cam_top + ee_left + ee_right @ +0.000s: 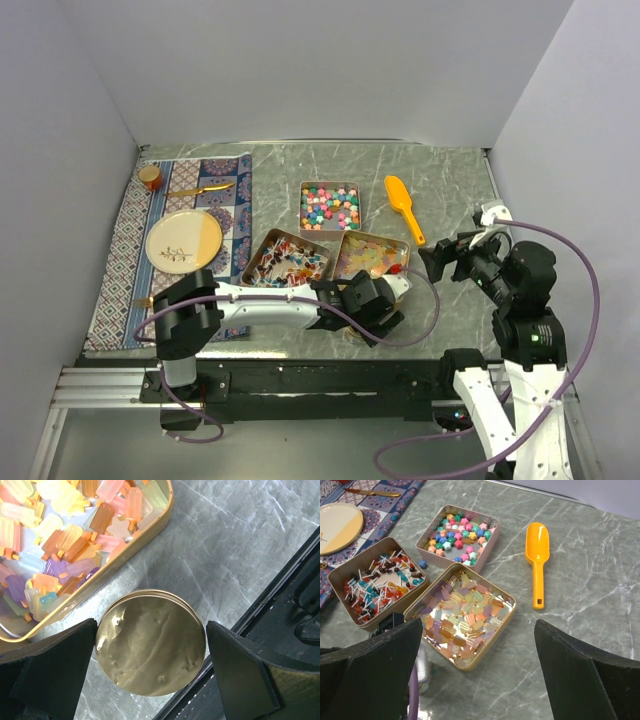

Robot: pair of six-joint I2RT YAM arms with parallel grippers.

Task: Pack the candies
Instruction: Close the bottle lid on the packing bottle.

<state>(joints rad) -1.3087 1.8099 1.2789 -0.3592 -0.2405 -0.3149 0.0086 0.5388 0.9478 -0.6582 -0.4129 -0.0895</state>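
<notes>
The table (450,180) bore three square tins (302,185) with the candies (462,612) sorted inside. Near its front edge, the left gripper (150,647) hung wide apart astride a round gold container (150,630), perhaps a lid. Closing on it looked like the next move. The right gripper (480,655) gaped, empty.

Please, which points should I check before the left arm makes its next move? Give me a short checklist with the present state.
1. Left pincer open: ok.
2. Round gold tin lies between its fingers: ok.
3. Round tin apart from the square tin of translucent candies: ok, small gap.
4. Right pincer open, holding nothing: ok.
5. Every candy inside a tin: not ok, one blue star candy lies on the table.
6. Round tin's lid loose or fixed: cannot tell.
</notes>
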